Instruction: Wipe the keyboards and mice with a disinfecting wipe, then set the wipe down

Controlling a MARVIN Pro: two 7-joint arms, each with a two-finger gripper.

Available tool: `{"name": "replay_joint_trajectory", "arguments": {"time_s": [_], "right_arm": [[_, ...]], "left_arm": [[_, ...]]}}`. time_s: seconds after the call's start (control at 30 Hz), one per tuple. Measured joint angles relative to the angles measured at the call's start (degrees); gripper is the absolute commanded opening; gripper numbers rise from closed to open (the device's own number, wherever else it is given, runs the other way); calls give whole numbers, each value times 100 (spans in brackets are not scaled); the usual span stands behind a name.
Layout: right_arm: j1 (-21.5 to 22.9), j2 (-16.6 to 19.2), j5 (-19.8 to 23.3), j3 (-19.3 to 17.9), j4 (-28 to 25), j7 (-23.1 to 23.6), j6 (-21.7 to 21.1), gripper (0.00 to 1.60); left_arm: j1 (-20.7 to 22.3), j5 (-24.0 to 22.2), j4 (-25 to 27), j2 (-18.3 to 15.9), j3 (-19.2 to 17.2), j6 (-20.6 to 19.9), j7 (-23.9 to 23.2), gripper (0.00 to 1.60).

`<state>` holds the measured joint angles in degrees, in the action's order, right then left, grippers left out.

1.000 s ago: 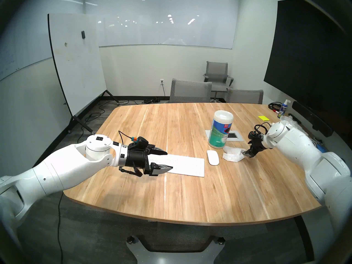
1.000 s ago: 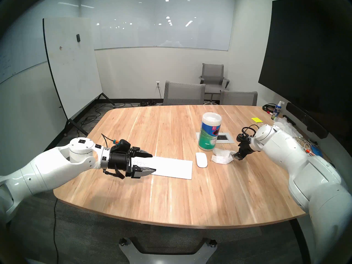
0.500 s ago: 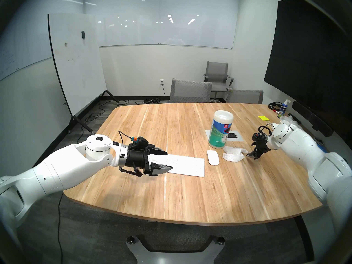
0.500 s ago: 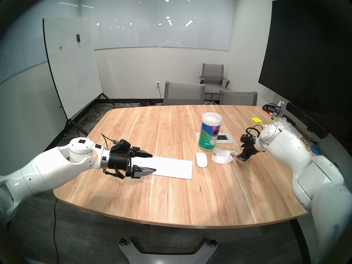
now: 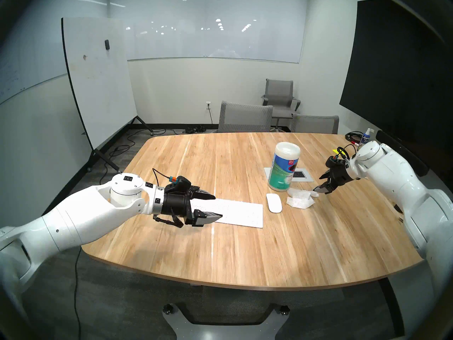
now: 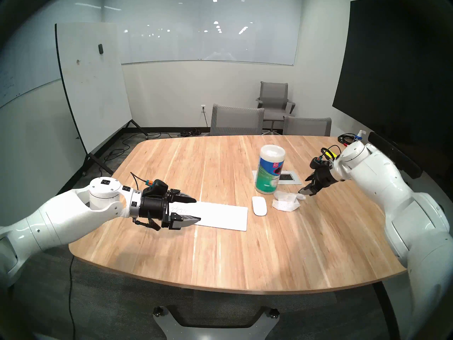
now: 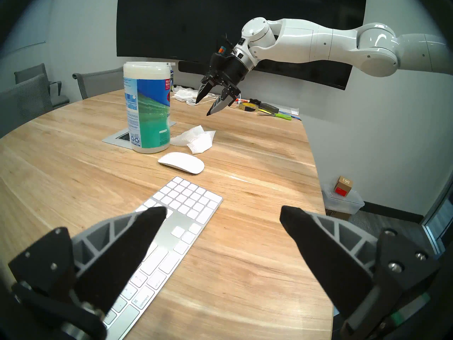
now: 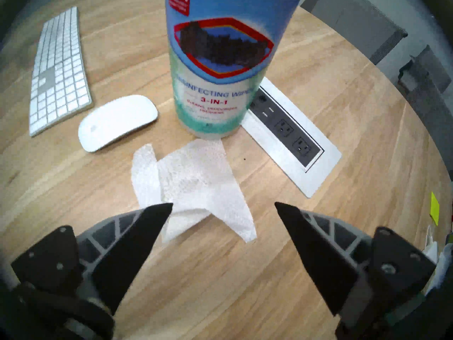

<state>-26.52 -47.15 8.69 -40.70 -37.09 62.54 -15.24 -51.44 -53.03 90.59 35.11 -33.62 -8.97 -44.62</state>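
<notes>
Risen, right gripper (image 7: 203, 107) hangs empty-jawed above rumpled wipe (image 7: 196, 141).

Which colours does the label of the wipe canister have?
The canister has a green and blue label with red print, best seen in the left wrist view.

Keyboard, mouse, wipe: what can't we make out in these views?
- keyboard: near end hidden by the left pincer in both head views.
- Wiped or not: no view shows residue on keyboard or mouse.
- wipe: underside hidden; right wrist view blurred.
- canister: top cut off by the right wrist view's edge.
</notes>
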Motion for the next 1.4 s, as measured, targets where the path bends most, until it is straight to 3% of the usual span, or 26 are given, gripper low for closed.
{"name": "replay_joint_trajectory", "arguments": {"time_s": [0.33, 0.5, 0.73, 0.9, 1.4], "right_arm": [[137, 335, 483, -345, -428, 1164, -944, 160], [139, 510, 688, -493, -584, 1498, -1224, 160], [10, 818, 1183, -818, -807, 1166, -1622, 160], [-339, 1110, 1771, -973, -1134, 943, -1832, 160], [-1244, 1809, 3260, -1083, -2110, 786, -1951, 160]], "left_arm": [[0, 0, 0, 0, 0, 1, 0, 160], [0, 0, 0, 0, 0, 1, 0, 160], [0, 0, 0, 0, 0, 1, 0, 160], [0, -1, 0, 0, 0, 1, 0, 160], [1, -1, 0, 1, 0, 1, 0, 160]]}}
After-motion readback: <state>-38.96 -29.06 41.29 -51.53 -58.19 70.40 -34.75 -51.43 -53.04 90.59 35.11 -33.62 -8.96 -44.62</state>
